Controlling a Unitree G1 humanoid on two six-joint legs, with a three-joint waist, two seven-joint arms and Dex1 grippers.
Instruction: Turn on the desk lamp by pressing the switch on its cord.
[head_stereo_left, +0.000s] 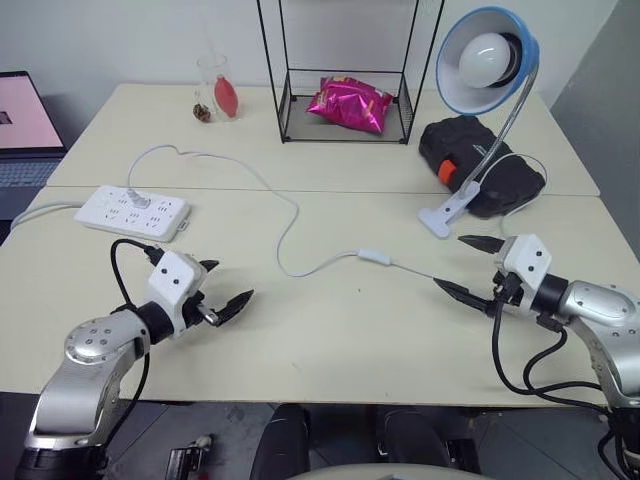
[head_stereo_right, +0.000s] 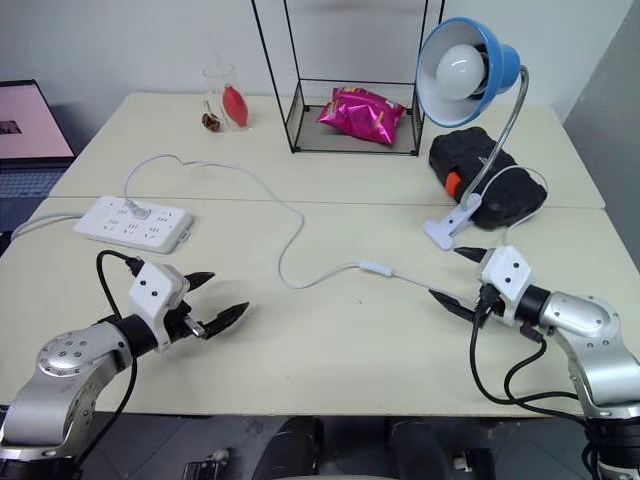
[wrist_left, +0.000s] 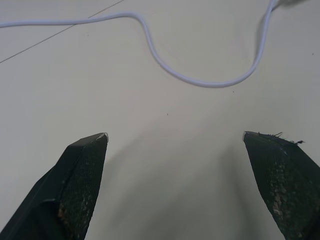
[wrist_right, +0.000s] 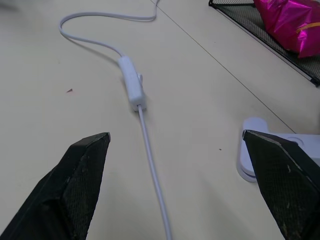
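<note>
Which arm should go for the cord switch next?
Left. The left gripper is open, though it sits farther from the switch than the right one.

- No text, brand, number or sign can be read anywhere in these views.
- The pink foil bag (head_stereo_left: 349, 103) in the wire basket carries print, but it is too small and crumpled to make out.
- The laptop screen (head_stereo_left: 22, 112) at the far left glows pink with a small dark mark, which is not legible.
- The power strip (head_stereo_left: 133, 212) on the counter shows only socket holes, with no readable marking.
- The black case (head_stereo_left: 480, 162) with its orange latch bears no lettering that can be told.
- The switch (wrist_right: 132, 83) on the cord is plain white in the right wrist view.
</note>
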